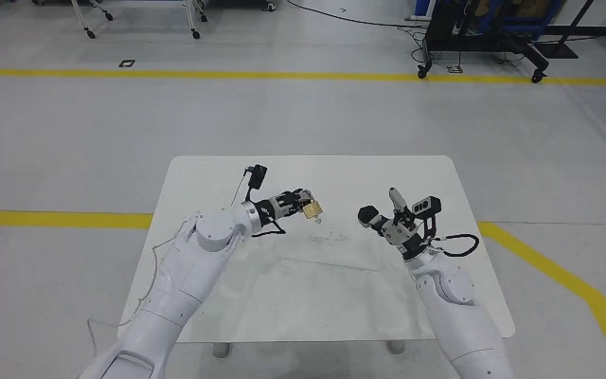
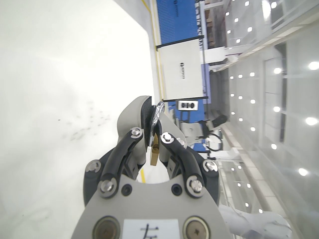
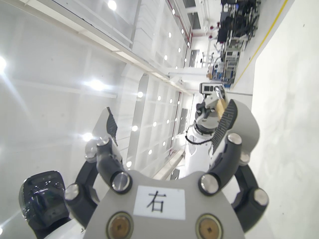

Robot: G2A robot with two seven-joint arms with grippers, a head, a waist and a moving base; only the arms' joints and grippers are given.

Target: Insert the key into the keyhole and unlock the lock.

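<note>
White table (image 1: 312,303) stands on yellow-lined floor (image 1: 284,114).

White tabletop (image 1: 312,303) with rounded corners, faint dark scuffs near centre, pale grey floor (image 1: 284,114), yellow floor lines (image 1: 237,73) — one beyond, one passing beneath, dark wheeled cart (image 1: 473,45) at far right, blue partition panels (image 2: 174,11), round ceiling lights (image 2: 312,65) in rows.

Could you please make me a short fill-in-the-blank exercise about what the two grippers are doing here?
1. The left gripper is shut on a brass ___.
2. The right gripper holds nothing; its jaws stand ___.
3. Both hang above a ___ table.
Missing words: padlock; open; white.
</note>
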